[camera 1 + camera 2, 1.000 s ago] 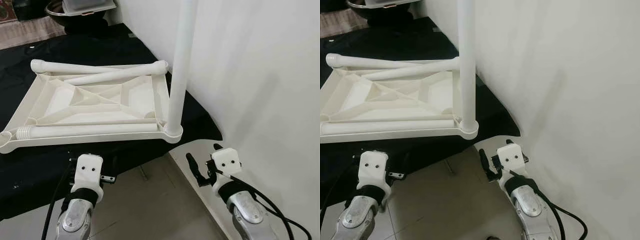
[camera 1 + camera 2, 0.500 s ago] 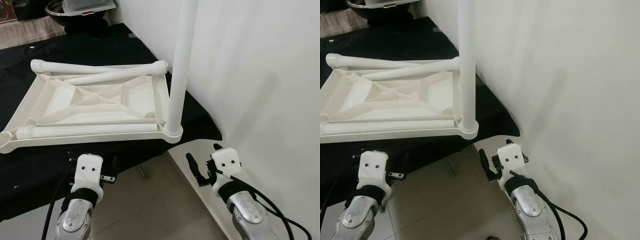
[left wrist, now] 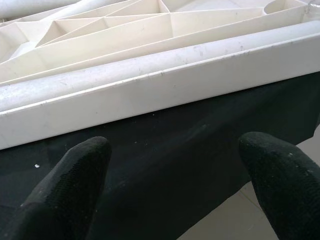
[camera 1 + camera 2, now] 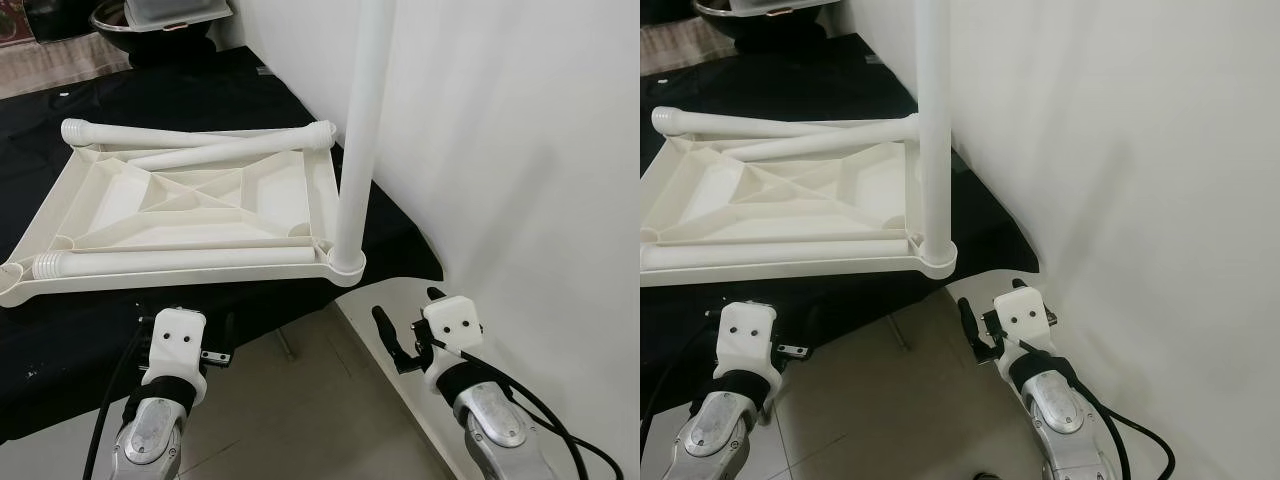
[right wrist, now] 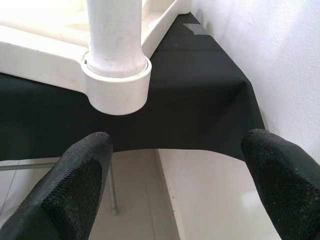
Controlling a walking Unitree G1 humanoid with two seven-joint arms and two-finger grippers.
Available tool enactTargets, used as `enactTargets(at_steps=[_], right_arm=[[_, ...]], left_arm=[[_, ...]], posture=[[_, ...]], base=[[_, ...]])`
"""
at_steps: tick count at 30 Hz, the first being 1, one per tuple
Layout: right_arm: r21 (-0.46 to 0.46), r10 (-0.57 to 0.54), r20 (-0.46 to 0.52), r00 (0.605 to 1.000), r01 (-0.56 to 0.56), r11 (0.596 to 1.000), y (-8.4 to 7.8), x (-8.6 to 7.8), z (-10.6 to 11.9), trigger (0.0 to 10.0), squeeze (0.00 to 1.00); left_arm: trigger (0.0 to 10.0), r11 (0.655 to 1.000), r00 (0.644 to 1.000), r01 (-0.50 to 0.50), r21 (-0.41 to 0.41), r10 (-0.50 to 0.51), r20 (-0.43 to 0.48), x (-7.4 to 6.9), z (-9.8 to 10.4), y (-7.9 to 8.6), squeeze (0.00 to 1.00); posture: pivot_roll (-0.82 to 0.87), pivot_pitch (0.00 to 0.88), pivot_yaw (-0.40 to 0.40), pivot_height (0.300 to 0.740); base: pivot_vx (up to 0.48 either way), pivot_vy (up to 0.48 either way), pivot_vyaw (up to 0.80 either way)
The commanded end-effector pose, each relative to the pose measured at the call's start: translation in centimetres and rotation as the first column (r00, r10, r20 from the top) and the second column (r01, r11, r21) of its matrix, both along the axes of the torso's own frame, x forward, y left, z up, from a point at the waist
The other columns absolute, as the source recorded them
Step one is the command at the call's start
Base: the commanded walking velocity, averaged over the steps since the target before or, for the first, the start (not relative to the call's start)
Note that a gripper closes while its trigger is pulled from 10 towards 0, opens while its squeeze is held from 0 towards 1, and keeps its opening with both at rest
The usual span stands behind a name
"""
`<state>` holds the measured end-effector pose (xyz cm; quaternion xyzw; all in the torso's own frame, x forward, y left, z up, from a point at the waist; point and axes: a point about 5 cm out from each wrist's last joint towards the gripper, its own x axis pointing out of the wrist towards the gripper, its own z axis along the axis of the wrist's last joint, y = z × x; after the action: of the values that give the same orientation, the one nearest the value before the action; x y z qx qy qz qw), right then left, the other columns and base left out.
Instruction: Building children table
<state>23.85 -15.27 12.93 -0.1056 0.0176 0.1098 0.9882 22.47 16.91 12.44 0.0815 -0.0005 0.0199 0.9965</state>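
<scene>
Both arms are held low in front of the robot, forearms pointing forward, wrists level, just short of the near edge of the desk [image 4: 60, 350], which is draped in a black cloth [image 4: 200, 90]. The left gripper [image 3: 170, 190] sits close to the cloth edge, its two black fingers [image 3: 75, 175] spread wide with nothing between them, aimed at the long near rim of the white plastic tabletop [image 4: 190, 215]. The right gripper [image 5: 175, 185] hangs over the tiled floor [image 4: 300, 400] beside the white wall [image 4: 520, 150], fingers likewise spread wide and empty, facing the corner socket [image 5: 117, 82].

The tabletop lies upside down on the black cloth, ribbed underside up. One white leg [image 4: 358, 120] stands upright in the socket at the near right corner, close to the wall. Three more legs lie loose on the underside: one along the near rim [image 4: 170, 262], two toward the far rim [image 4: 215, 148], crossing at a shallow angle.

No brand, label or writing can be read on the tabletop, the legs or the grippers.

Compared with half a second and a second ago, nothing has shifted: both arms hold the same pose, the fingers are as wide as before, and the tabletop and legs lie where they were.
</scene>
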Motion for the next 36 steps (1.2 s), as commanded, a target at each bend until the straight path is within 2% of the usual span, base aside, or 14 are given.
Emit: enactTargets(at_steps=[1,36], right_arm=[[0.089,-0.036,-0.048,0.998,0.04,0.995,0.42,1.15,-0.32,10.0,0.0],[0.093,-0.024,-0.063,0.998,0.03,0.995,0.4,1.12,-0.7,10.0,0.0]], left_arm=[[10.0,0.999,0.997,0.027,0.038,-0.025,-0.073,1.66,-0.12,-0.96,0.0],[10.0,0.998,0.995,0.037,0.05,-0.032,-0.096,1.71,-0.59,-1.24,0.0]], posture=[[-0.07,0.149,0.0,0.74],[-0.08,0.137,0.001,0.74]], base=[[0.0,0.0,0.0],[0.0,0.0,0.0]])
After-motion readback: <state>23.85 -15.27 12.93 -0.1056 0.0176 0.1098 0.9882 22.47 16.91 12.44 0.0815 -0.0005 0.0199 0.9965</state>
